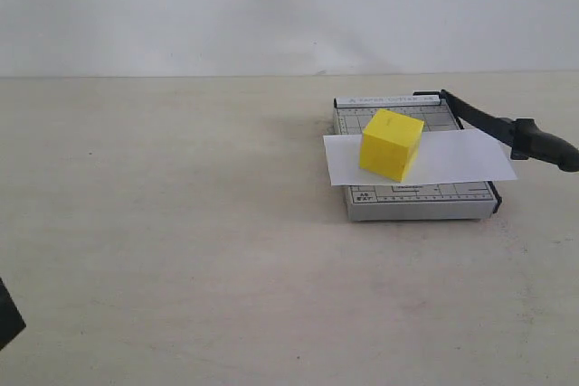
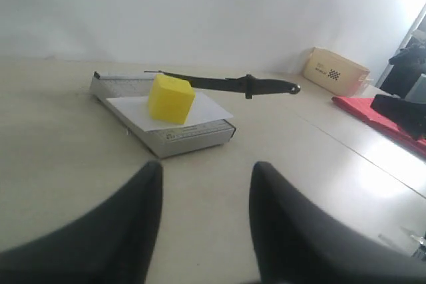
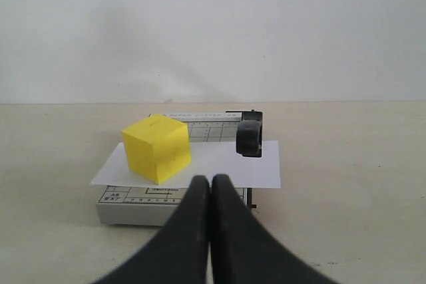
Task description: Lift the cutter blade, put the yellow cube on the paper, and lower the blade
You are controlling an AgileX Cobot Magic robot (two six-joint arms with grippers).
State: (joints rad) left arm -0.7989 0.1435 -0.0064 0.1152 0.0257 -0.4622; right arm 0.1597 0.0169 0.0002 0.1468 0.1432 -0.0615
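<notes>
Now the cube [image 1: 391,145] sits on the paper [image 1: 452,158] and the blade [image 1: 484,120] hangs raised over the base [image 1: 421,201], not yet lowered.
My left end effector [image 2: 206,167] is partway open with nothing between its fingers, back from the base above the pale matte tabletop [image 1: 181,223]; my right end effector [image 3: 212,181] is pinched closed and empty, facing the blade's handle [image 3: 249,138]. I judge the blade to be stiff, swinging only about its hinge, so the thick rounded black handle is the place to take or press. The thin white sheet looks floppy and overhangs the grey gridded base on both sides. The matte yellow block looks solid and light, enough to pin the paper, and it sits away from the blade's edge.
</notes>
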